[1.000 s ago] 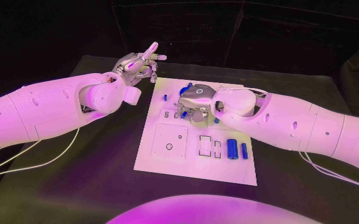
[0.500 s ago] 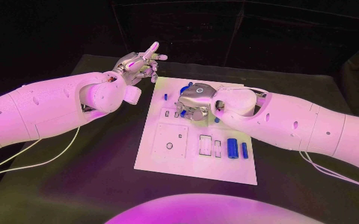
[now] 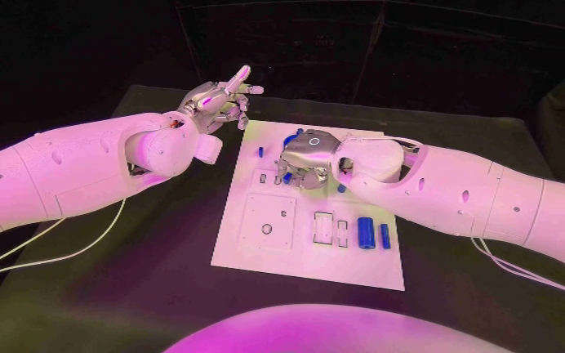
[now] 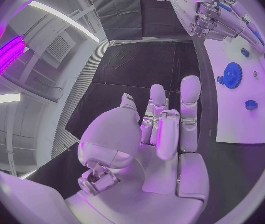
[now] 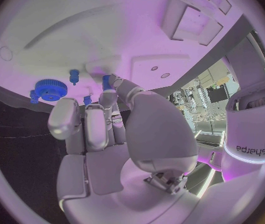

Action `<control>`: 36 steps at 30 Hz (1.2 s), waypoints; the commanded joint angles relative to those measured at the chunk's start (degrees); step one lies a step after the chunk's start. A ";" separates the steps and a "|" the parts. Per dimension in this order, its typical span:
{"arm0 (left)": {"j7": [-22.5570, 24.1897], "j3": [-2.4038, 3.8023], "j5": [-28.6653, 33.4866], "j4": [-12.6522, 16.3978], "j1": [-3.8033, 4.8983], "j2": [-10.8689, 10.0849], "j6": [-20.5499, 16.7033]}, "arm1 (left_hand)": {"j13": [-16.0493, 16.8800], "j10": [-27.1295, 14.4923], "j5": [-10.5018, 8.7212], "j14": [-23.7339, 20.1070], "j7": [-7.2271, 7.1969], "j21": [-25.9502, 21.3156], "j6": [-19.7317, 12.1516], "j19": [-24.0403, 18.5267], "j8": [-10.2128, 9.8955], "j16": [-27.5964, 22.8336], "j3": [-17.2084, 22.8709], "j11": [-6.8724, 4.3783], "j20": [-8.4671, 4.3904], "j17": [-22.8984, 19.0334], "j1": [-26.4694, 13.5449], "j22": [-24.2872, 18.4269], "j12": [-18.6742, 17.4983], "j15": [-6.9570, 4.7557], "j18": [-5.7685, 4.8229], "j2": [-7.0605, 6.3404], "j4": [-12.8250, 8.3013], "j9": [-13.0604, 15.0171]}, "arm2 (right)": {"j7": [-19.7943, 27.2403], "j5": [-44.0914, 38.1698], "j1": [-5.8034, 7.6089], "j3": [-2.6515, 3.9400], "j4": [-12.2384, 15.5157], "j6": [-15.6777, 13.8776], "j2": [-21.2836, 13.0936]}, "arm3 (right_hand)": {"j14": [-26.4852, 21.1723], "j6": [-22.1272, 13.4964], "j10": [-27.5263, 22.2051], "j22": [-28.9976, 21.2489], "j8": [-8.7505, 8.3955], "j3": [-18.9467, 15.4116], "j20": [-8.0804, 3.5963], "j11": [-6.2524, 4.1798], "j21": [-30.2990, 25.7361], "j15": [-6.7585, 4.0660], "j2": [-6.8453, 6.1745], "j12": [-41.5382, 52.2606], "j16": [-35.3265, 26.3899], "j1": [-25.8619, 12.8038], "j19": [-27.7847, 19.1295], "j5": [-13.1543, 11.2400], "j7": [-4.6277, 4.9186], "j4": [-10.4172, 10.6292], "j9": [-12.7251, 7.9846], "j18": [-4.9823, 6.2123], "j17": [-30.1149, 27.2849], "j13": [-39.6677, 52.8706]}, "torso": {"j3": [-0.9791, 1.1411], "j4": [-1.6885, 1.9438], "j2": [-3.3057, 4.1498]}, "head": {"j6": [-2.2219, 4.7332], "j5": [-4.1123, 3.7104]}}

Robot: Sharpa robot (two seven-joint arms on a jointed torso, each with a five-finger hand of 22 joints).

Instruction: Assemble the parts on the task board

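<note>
So we're mid-way through placing a small blue part (image 5: 107, 81) on the task board (image 3: 295, 255). Our right hand (image 3: 304, 161) sits low over the upper middle of the board, and in the right wrist view the piece looks pinched between its fingertips (image 5: 115, 86). Whether it's already seated in a hole, we can't tell.

To do this bit well, we'd say keep the part square to the board, ease it straight down, and don't let go until it stops wobbling. There's a blue gear (image 5: 50, 89) and a little blue peg (image 5: 74, 75) just beside the working spot, so we need to watch we don't knock those with the spare fingers.

Our left hand (image 3: 219, 101) is off the board's far left corner, above the black table (image 3: 153, 288), holding nothing, fingers partly curled with one sticking out. It's well apart from the action.

Material-wise: the board is a flat, matte white plate with rectangular recesses and small round holes. The parts look like hard smooth plastic. Two blue cylinders (image 3: 365, 233) lie side by side near the board's right edge, likely to roll if bumped. The gear has fine teeth around a round hub. The hands are shiny metal with pale pads.
</note>
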 commanded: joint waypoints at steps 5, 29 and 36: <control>0.03 0.06 -0.47 -0.04 0.11 0.06 0.69 | -0.07 -0.30 -0.13 2.34 0.07 0.30 -0.49 0.53 0.23 0.21 0.04 0.08 0.06 2.62 0.43 0.10 -0.31 0.41 0.52 -0.03 -0.29 0.08 | -0.16 -0.51 0.10 0.02 0.17 -0.47 0.04 | 2.08 0.48 -0.28 0.11 0.28 0.46 0.01 -0.07 -0.10 0.22 0.19 0.02 -0.07 0.45 -0.21 -0.21 -0.04 -0.11 0.08 0.02 0.05 0.06 | -0.04 0.04 -0.01 | -0.04 -0.05; -0.28 0.06 -0.66 -0.25 0.11 0.19 0.92 | -0.09 -0.31 -0.13 2.36 0.07 0.32 -0.52 0.58 0.24 0.23 0.03 0.08 0.06 2.65 0.48 0.14 -0.31 0.41 0.51 -0.05 -0.33 0.08 | 0.31 -0.72 0.10 0.02 0.80 -0.05 -0.06 | 2.04 0.32 -0.51 -0.04 0.11 0.71 -0.02 -0.09 -0.18 0.19 -0.06 -0.25 -0.20 0.94 -0.29 -0.27 -0.06 -0.64 0.01 0.04 -0.06 -0.18 | 0.00 -0.02 -0.03 | -0.18 -0.11; -0.33 0.06 -0.68 -0.39 0.11 0.20 0.90 | -0.09 -0.31 -0.13 2.36 0.07 0.32 -0.52 0.58 0.24 0.23 0.03 0.08 0.06 2.65 0.48 0.14 -0.31 0.41 0.51 -0.05 -0.33 0.08 | 0.29 -0.81 0.10 0.02 0.93 0.31 -0.27 | 2.04 0.30 -0.53 -0.05 0.09 0.78 -0.03 -0.10 -0.18 0.19 -0.07 -0.25 -0.21 1.03 -0.29 -0.27 -0.07 -0.72 0.00 0.04 -0.07 -0.18 | -0.03 -0.02 -0.03 | -0.21 -0.12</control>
